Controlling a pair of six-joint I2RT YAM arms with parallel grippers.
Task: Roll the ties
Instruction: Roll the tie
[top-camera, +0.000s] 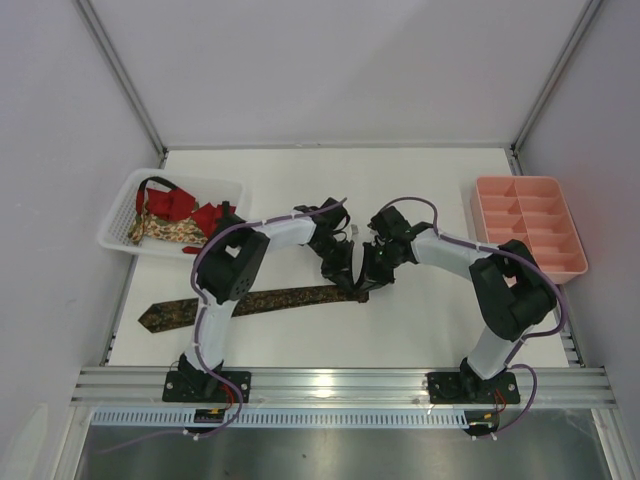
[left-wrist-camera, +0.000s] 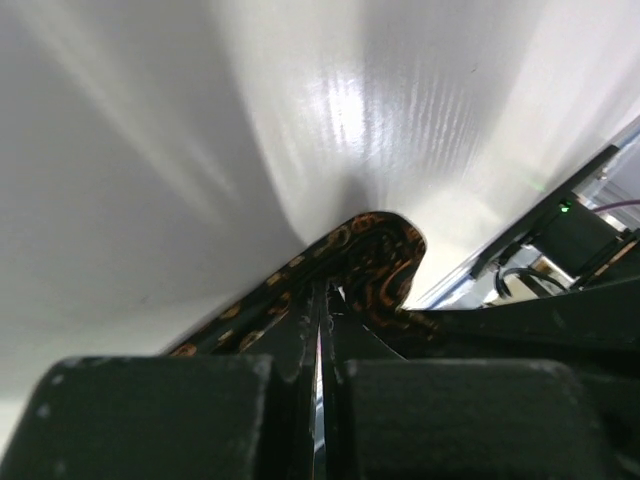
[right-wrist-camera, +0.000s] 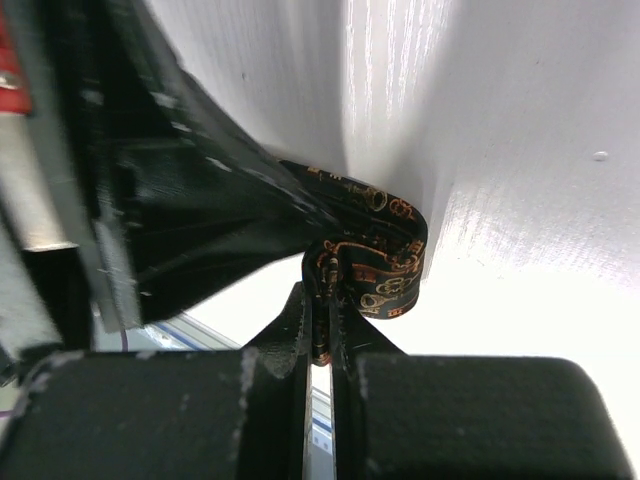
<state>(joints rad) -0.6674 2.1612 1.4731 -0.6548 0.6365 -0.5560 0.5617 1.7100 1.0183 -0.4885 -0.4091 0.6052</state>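
Dark brown, reddish-gold-patterned fabric necktie (top-camera: 275, 297) lay flat across the white table (top-camera: 420, 330), in front of both arms. Its wide pointed end was toward the left edge; the other end was curled up at mid-table, where both grippers met.

Left gripper (top-camera: 345, 276): fingers (left-wrist-camera: 300, 320) were pressed together, only a hairline gap between them in the left wrist view. The tie's curl (left-wrist-camera: 378, 256) wrapped over the tips, touching them. Couldn't tell if any fabric was actually pinched.

Right gripper (top-camera: 372, 270): jaws were nearly together, and the fingertips (right-wrist-camera: 296, 318) nipped the edge of the small fabric loop (right-wrist-camera: 388, 252). The loop stood on the table, about one turn, loose.

The two grippers came at the curl from opposite sides, just beside each other.

White mesh plastic basket (top-camera: 116, 212) sat at the far left and held a plain red tie (top-camera: 207, 216) and a beige floral tie (top-camera: 165, 232), bunched together. Pink plastic compartment tray (top-camera: 528, 258) sat at the far right, well apart from the tie.
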